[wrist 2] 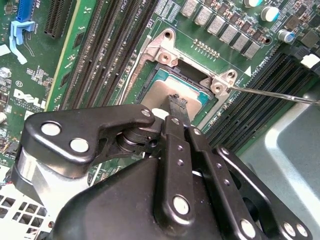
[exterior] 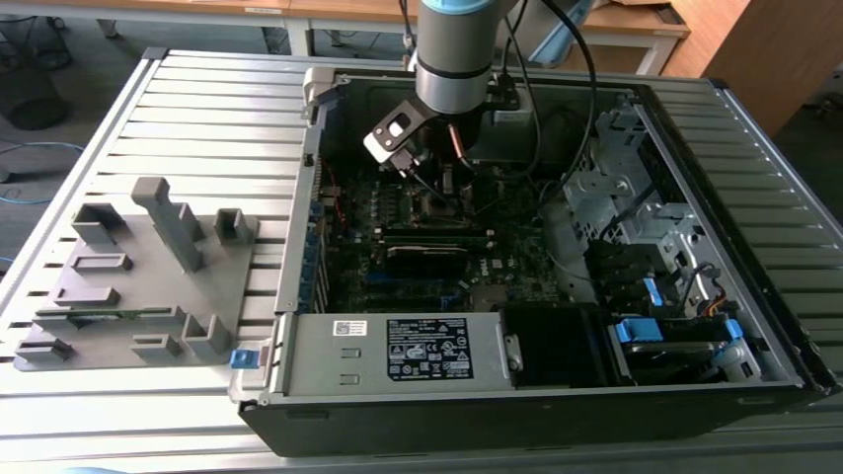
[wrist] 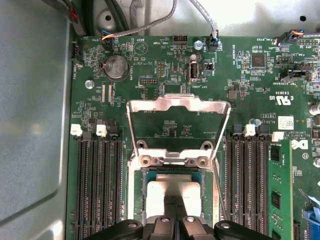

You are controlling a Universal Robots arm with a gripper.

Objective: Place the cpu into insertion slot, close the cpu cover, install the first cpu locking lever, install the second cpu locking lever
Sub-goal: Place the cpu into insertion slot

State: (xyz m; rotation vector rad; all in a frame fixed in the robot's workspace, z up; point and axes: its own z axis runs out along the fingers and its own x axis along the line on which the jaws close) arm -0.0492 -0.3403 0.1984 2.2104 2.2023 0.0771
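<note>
Starting with the hand (wrist 2: pixel 176 102): fingers pressed together, pinching nothing, tips down on the silver top of the cpu (wrist 2: pixel 157 90). Looks like the seating step, judging by the cpu lying inside the insertion slot (wrist 2: pixel 186 69) with dark frame showing round it. Best to go light here tbh: push straight down, no sideways drag, and check for every edge sitting level inside the rim. Can't tell about the near edge, hidden under the fingers. Just beyond, in the first wrist view, got the cpu cover (wrist: pixel 150 104) standing open and tilted back, apart from the chip. Worth minding the thin locking lever (wrist 2: pixel 275 94) sticking out beside the socket corner too. Further out, the computer case (exterior: pixel 554 420) and a grey holder tray on the slatted surface (exterior: pixel 197 109).
</note>
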